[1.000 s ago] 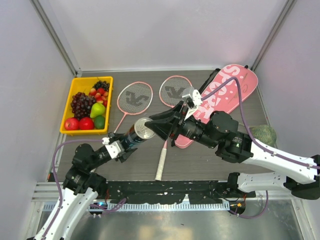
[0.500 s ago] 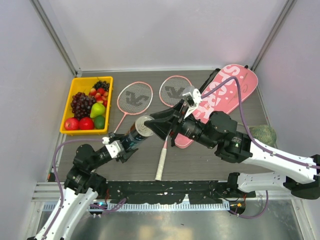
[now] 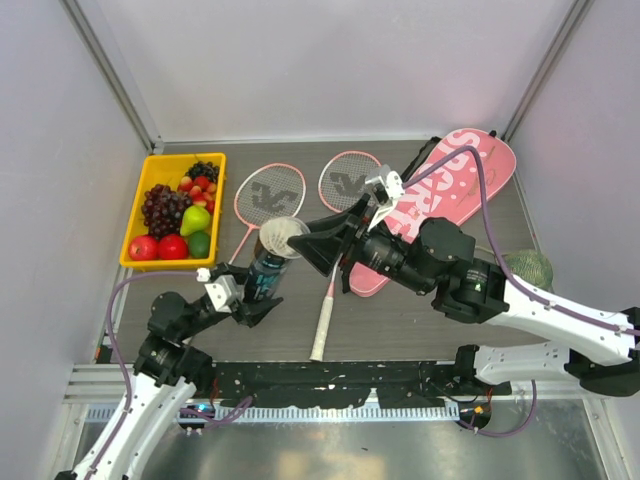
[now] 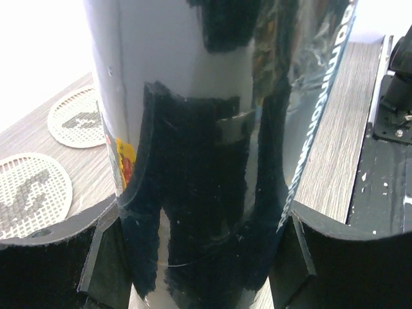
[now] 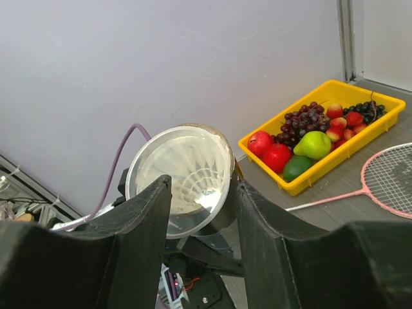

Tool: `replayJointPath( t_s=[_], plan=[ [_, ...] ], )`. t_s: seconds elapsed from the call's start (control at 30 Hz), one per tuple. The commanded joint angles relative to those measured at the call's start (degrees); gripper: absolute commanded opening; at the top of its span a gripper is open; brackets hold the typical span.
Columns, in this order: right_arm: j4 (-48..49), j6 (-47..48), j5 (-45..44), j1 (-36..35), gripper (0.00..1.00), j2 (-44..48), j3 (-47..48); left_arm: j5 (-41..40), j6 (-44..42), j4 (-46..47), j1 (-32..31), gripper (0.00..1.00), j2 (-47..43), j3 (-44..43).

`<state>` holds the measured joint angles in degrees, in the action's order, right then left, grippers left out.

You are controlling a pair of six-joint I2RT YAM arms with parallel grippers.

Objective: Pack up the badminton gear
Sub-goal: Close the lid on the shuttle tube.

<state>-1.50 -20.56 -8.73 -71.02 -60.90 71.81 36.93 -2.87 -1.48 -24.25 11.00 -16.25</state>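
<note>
My left gripper (image 3: 250,290) is shut on the lower part of the long dark tube (image 3: 265,272) and holds it nearly upright above the table. In the left wrist view the tube (image 4: 199,129) fills the gap between the fingers (image 4: 96,257). My right gripper (image 3: 312,248) is open, its tips level with the tube's mouth (image 5: 180,177). The shuttlecock's white feathers (image 5: 183,170) show inside the tube. Two pink rackets (image 3: 268,195) (image 3: 350,182) lie flat behind it. The pink SPORT bag (image 3: 440,195) lies at the back right, partly under my right arm.
A yellow tray (image 3: 135,215) of fruit stands at the back left and also shows in the right wrist view (image 5: 360,151). A green netted ball (image 3: 528,268) lies at the right, behind my right arm. One racket's white handle (image 3: 322,320) reaches toward the near edge.
My left gripper has tipped the tube more upright, so its mouth has moved up and to the left. My right gripper has hardly shifted.
</note>
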Motion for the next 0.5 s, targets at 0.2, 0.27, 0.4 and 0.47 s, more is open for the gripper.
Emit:
replayJointPath(
  t_s=[0.2,0.27,0.4,0.47],
  plan=[
    [-2.5,-2.1,1.2,-0.5,0.48,-5.1,-0.7,-0.2,8.1,18.1,0.1,0.00,1.0,0.4],
    [-2.5,-2.0,0.9,-0.5,0.48,-5.4,-0.3,0.2,6.5,17.5,0.0,0.00,1.2,0.6],
    [-3.2,-0.7,-0.1,-0.5,0.49,-5.2,0.9,-0.5,1.1,12.3,0.0,0.00,0.5,-0.3],
    [-3.9,0.3,-0.7,-0.5,0.47,-5.0,1.6,0.2,-2.6,8.9,0.0,0.00,0.5,-2.1]
  ],
)
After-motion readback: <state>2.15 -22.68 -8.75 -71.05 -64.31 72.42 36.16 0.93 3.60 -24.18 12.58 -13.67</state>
